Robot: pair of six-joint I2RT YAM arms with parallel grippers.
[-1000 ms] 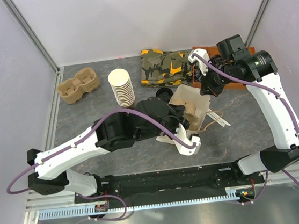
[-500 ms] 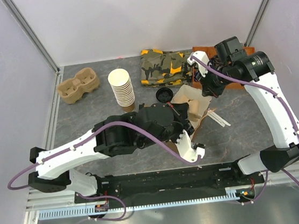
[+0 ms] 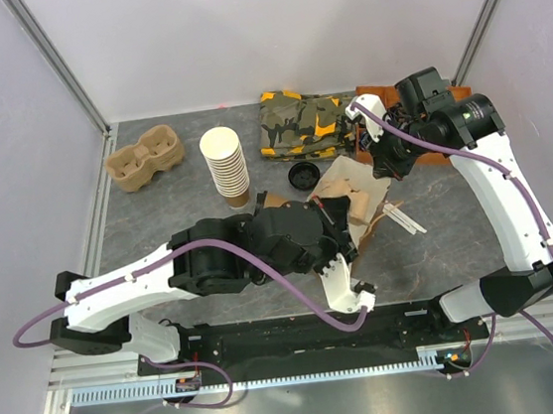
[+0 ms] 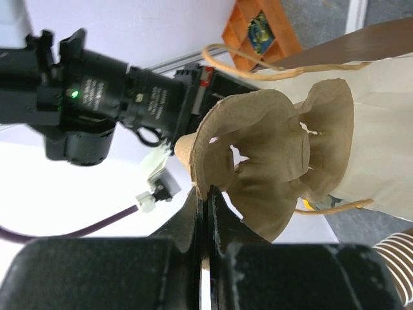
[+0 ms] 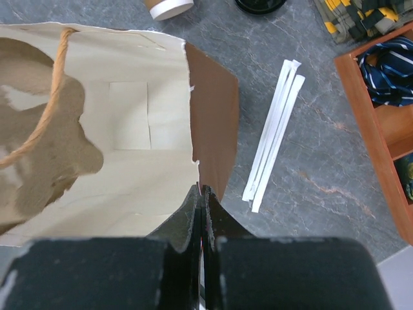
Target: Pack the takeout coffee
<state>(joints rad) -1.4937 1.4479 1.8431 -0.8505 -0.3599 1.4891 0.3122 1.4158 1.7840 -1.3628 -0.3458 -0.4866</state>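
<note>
The brown paper bag [image 3: 346,181], cream inside, lies mid-table with its mouth held open. My right gripper [image 5: 202,190] is shut on the bag's rim [image 5: 210,123] and also shows in the top view [image 3: 383,163]. My left gripper [image 4: 205,197] is shut on the edge of a pulp cup carrier [image 4: 271,155], which sits at the bag's mouth [image 4: 381,155]. The carrier also shows inside the bag in the right wrist view [image 5: 45,148]. The lidded takeout coffee is not in view in any frame.
A loose black lid [image 3: 303,175] lies behind the bag. A stack of lidless paper cups [image 3: 224,163], a second pulp carrier [image 3: 144,157], a camouflage cloth [image 3: 302,124] and an orange wooden box [image 3: 445,153] stand at the back. Wrapped straws [image 5: 274,139] lie right of the bag.
My left arm has risen slightly with the carrier, and the bag has tipped, showing more of its brown outside. The right gripper has barely moved.
</note>
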